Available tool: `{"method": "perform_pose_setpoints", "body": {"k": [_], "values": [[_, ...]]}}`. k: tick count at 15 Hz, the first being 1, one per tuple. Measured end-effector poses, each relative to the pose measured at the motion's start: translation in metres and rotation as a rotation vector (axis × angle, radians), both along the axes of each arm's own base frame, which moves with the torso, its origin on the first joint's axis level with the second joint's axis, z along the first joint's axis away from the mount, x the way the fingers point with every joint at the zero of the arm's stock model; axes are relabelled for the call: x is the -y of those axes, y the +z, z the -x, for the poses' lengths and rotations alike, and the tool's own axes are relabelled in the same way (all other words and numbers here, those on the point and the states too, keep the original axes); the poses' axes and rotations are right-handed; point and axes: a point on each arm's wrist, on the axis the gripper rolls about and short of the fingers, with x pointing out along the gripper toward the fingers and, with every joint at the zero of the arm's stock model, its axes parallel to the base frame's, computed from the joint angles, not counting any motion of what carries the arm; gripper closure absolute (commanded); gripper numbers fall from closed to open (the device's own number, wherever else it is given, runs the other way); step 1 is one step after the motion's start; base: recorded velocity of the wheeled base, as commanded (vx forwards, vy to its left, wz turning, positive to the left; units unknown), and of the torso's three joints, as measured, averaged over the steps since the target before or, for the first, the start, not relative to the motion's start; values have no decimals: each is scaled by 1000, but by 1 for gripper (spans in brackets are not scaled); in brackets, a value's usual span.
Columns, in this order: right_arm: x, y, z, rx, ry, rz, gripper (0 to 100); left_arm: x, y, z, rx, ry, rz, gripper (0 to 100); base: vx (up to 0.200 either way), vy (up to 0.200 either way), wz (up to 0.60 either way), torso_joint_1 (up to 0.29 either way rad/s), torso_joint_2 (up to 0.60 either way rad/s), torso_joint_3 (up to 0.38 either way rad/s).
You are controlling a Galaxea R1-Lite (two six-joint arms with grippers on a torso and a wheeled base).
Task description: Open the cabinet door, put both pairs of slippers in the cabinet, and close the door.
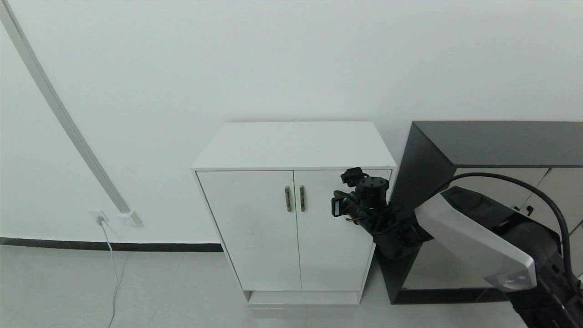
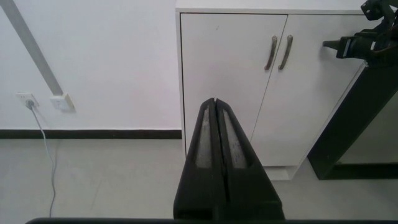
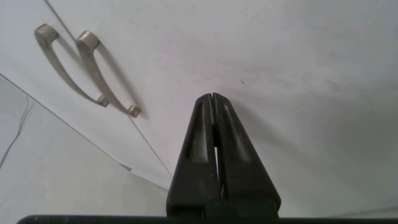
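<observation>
White cabinet (image 1: 291, 146) on the floor (image 1: 136, 291), back against the wall (image 1: 291, 59), on a short recessed base. Left door (image 1: 248, 237) and right door (image 1: 330, 259) both flush shut, thin seam between them. Two slim metal handles (image 1: 294, 198), upright, side by side at the seam, one per door, high up.

Right hand (image 1: 337, 206) in front of the right door, upper part, just right of the handles and at about their height, tips pointed at the panel. Fingers pressed together at the tips, nothing held; same in the right wrist view, with the handles close by. Touching the door or just off it: cannot tell.

Left hand (image 2: 215, 106) well back from the white cabinet, low, pointed toward the left door's lower half. Fingers closed flat against each other, nothing between them.

Dark cabinet (image 1: 496, 143) just beside the white cabinet on the robot's right, top at about the same height, glossy front. Grey conduit (image 1: 59, 114) slanting down the wall on the left, ending in a small box near a socket (image 1: 98, 216). Light cable (image 1: 114, 269) plugged into the socket, hanging down onto the floor. Black skirting (image 1: 114, 246) along the foot of the wall, left of the white cabinet. Pale grey floor.
</observation>
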Motion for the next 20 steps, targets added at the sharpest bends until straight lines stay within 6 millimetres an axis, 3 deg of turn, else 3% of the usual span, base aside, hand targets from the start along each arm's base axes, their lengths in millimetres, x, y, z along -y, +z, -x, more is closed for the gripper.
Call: {"method": "perform_pose_setpoints", "body": {"k": [4, 7, 10, 17, 20], "values": [[14, 14, 27, -18, -3, -25, 100, 0, 0, 0, 0, 0, 3, 100, 0, 0, 0, 0, 0, 0], [43, 23, 48, -13, -36, -32, 100, 0, 0, 0, 0, 0, 3, 100, 0, 0, 0, 0, 0, 0], [86, 33, 73, -16, -102, -30, 100, 0, 0, 0, 0, 1, 3, 100, 0, 0, 0, 0, 0, 0], [209, 59, 155, -27, -374, -22, 100, 0, 0, 0, 0, 1, 7, 100, 0, 0, 0, 0, 0, 0], [250, 65, 190, -22, -500, -15, 100, 0, 0, 0, 0, 1, 8, 100, 0, 0, 0, 0, 0, 0]]}}
